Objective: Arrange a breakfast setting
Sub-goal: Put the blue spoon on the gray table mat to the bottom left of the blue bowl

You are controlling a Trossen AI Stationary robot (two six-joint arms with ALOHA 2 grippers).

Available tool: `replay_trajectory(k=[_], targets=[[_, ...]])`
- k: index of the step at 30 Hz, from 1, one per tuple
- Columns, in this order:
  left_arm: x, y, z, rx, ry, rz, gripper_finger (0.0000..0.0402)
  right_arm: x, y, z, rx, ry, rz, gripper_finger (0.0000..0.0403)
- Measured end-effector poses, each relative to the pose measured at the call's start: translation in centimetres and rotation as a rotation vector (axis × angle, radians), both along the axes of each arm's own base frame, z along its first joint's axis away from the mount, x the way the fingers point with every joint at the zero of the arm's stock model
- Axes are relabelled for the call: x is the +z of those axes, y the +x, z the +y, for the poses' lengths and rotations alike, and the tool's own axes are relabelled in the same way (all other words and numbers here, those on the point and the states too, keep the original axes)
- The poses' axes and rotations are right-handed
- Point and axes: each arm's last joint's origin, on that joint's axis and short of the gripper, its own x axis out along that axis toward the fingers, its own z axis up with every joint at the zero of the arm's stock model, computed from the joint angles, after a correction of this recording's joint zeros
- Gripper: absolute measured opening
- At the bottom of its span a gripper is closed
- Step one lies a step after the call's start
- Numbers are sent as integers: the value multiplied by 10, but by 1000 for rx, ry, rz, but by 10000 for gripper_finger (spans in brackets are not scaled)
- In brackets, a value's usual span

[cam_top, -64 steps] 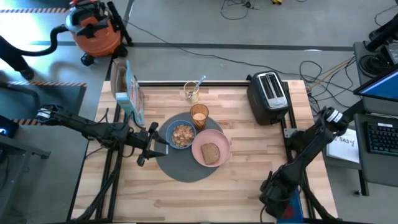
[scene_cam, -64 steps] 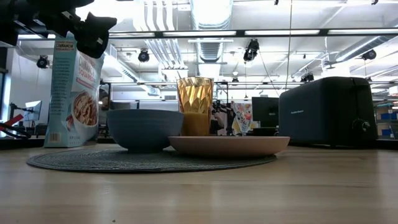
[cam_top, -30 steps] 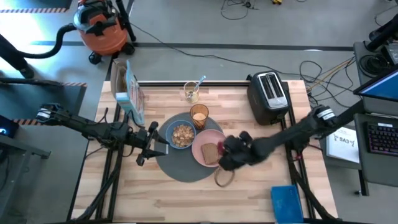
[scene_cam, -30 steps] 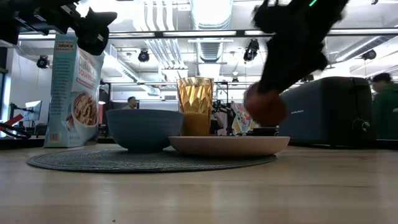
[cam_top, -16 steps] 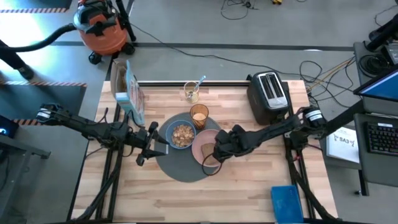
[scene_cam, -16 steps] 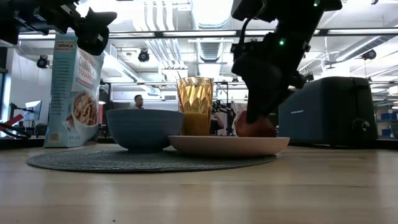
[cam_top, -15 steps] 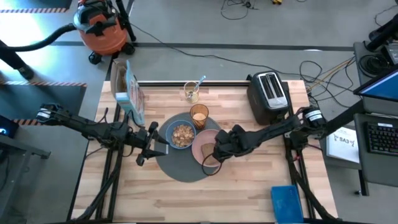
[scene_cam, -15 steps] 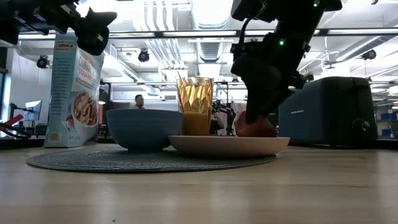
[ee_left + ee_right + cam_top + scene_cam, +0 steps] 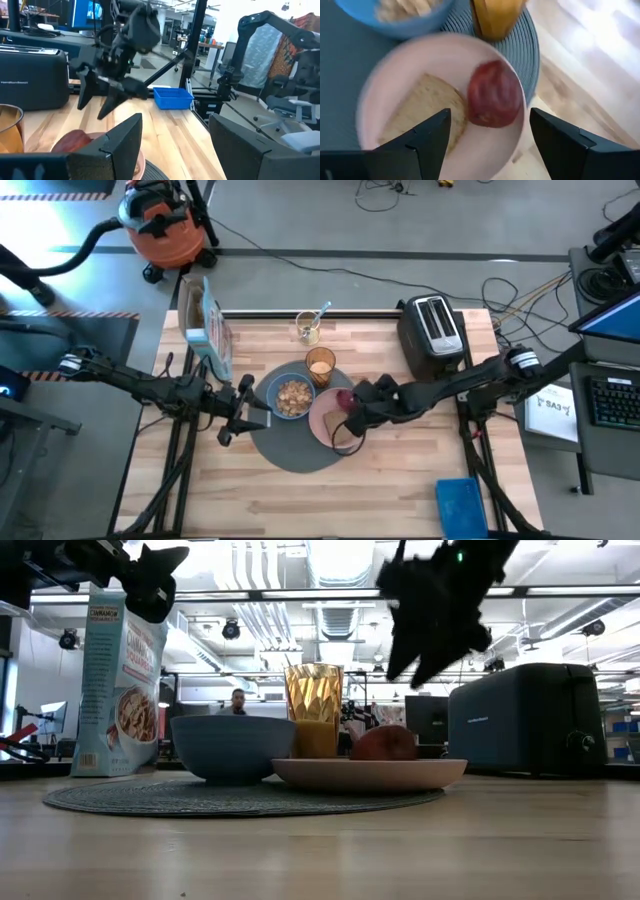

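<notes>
- wooden bench (image 9: 400, 480) carries our dark-grey mat (image 9: 290, 448), with blue bowl (image 9: 292, 396), amber tumbler (image 9: 320, 366) and pink plate (image 9: 335, 420) on it.
- toast slice (image 9: 422, 112) and red food piece (image 9: 494, 100) lie on the plate, touching.
- our right hand (image 9: 487, 145) hovers above them, released and empty.
- our left hand (image 9: 240, 418) waits beside the mat, fingers spread.

On the mat (image 9: 292, 448), the 6 o'clock half lies bare; bowl (image 9: 292, 396), tumbler (image 9: 320, 365) and plate (image 9: 330, 420) crowd its 12 o'clock half. The right gripper (image 9: 352, 418) hangs open over the plate, the left gripper (image 9: 262, 416) blocks 9 o'clock, and the toaster (image 9: 431, 336) stands at 2 o'clock.
</notes>
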Motion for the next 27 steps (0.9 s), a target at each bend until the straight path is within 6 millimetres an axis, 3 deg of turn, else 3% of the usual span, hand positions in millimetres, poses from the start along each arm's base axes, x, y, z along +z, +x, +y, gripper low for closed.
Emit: replay_trajectory(k=[5, 13, 17, 23, 27], targets=[[1, 0, 0, 0, 2, -7, 213, 29, -2, -13, -11, -28, -156, 252], [2, 0, 0, 0, 0, -19, 213, 78, -5, -65, -248, -138, -492, 249], [2, 0, 0, 0, 13, -25, 213, 80, -4, -103, -351, -138, -532, 249], [2, 0, 0, 2, 50, -34, 213, 62, 7, -170, -361, 51, -606, 249], [2, 0, 0, 2, 50, -35, 213, 56, 8, -206, -397, 65, -676, 249]])
